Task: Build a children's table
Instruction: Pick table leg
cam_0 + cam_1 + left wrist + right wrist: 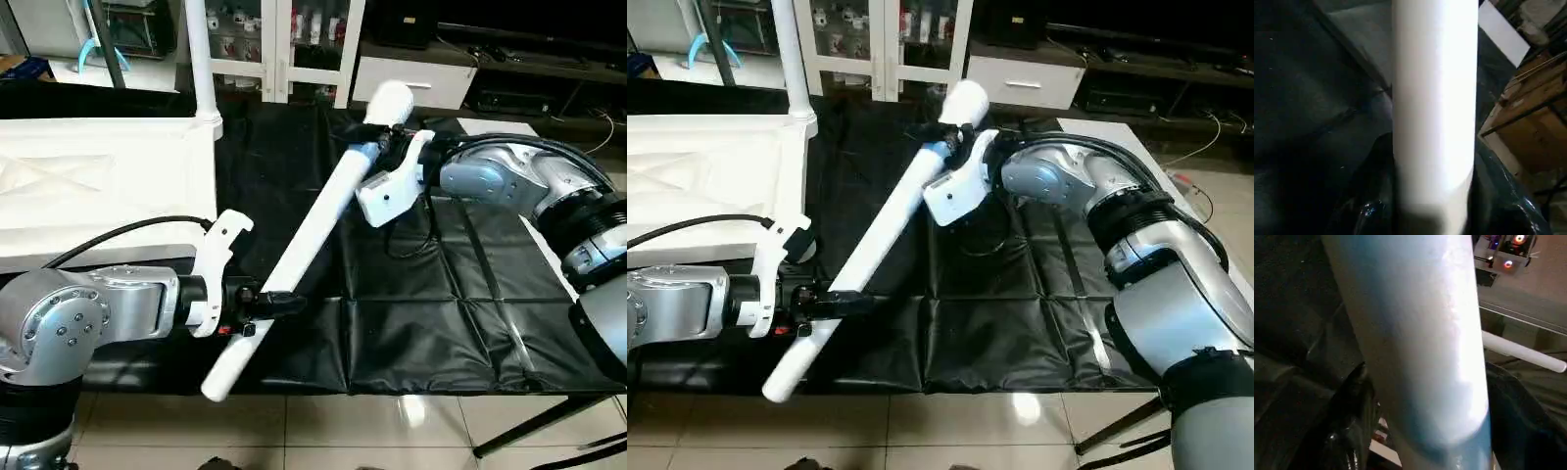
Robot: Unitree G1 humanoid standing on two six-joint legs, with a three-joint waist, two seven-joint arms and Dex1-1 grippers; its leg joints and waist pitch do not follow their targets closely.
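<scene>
Holding one leg [313, 230]: two pincers, left [279, 303], right [384, 147].

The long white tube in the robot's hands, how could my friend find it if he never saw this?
Start at the black sheet over the work table, beside the white plastic ribbed tabletop. The long white plastic tube leg slants across it, the left gripper near its low end and the right gripper near its high end. Unlike the upright white leg standing in the tabletop's corner, this one lies slanted.

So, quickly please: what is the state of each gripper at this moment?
Left gripper: closed on the white tube leg, near its lower end.
Right gripper: closed on the same leg near its flared end.
</scene>
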